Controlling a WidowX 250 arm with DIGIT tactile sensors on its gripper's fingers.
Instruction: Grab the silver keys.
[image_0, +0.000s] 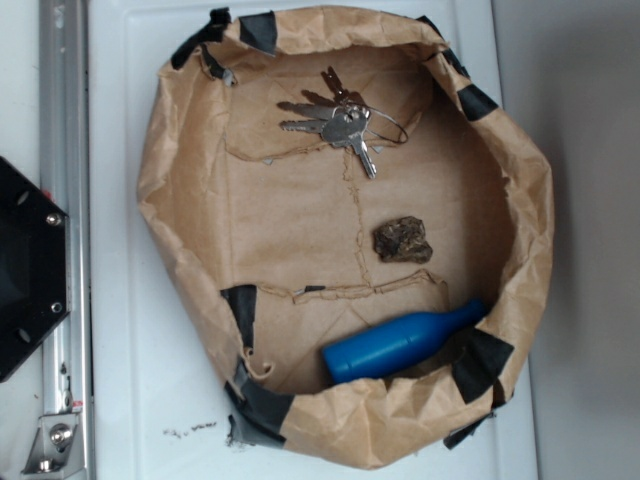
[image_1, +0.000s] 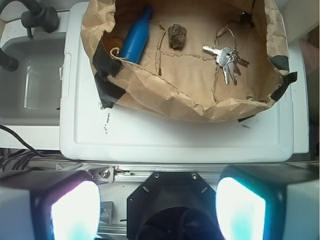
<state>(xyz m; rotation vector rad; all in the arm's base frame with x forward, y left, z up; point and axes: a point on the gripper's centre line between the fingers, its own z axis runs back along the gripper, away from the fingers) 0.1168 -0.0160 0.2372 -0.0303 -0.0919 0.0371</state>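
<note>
Inside a taped brown paper basin (image_0: 190, 250), the silver keys (image_0: 340, 125) lie untouched near its rim (apart from rock (image_0: 403, 240) and bottle (image_0: 405, 342)). Claw (image_1: 157, 210), fingers spread, waits well back; next, approach and descend.

silver keys (image_0: 338, 122) apart from rock (image_0: 403, 240), bottle (image_0: 403, 342)

The exterior view looks straight down; the wrist view faces down from farther back; both share the paper-lined bin (image_0: 160, 200).
</note>
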